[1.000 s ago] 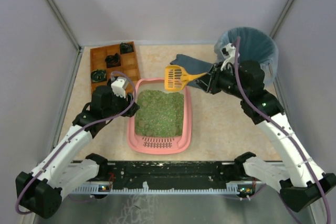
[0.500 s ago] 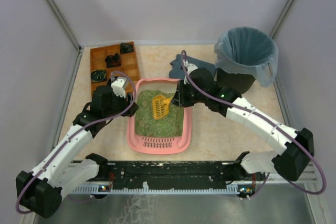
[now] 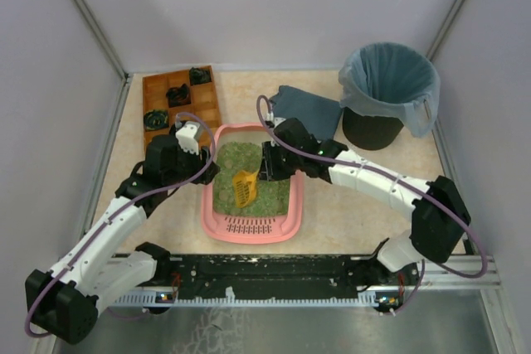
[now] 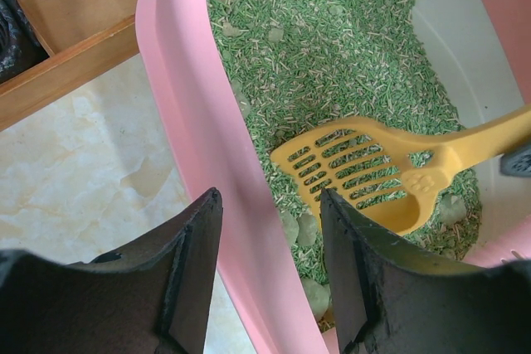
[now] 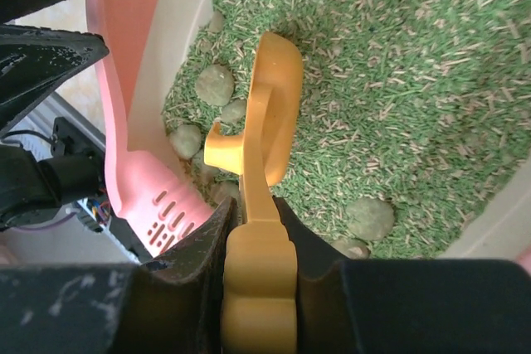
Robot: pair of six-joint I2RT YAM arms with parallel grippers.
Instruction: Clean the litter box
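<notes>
The pink litter box [image 3: 207, 209] lies at the table's middle, filled with green litter. My left gripper [image 3: 209, 170] straddles its left wall [image 4: 191, 80], one finger outside and one inside, part open around the rim [image 4: 270, 196]. My right gripper [image 3: 267, 165] is shut on the handle of a yellow slotted scoop [image 3: 244, 188]. The scoop's blade [image 4: 365, 176] rests tilted in the litter near the grille end. In the right wrist view the scoop [image 5: 278, 97] stands on edge beyond my gripper [image 5: 253, 205], with grey-green clumps [image 5: 214, 84] beside it along the box wall [image 5: 133, 55].
A brown wooden compartment tray [image 3: 178, 105] sits at the back left, close to the box. A black bin with a blue-grey bag [image 3: 388, 93] stands at the back right. A dark grey cloth [image 3: 307, 107] lies between the bin and the box. Grey walls close in on both sides.
The right arm swung from beside the bin to over the box and lowered the scoop into the litter near the grille end. The left arm stayed put.
</notes>
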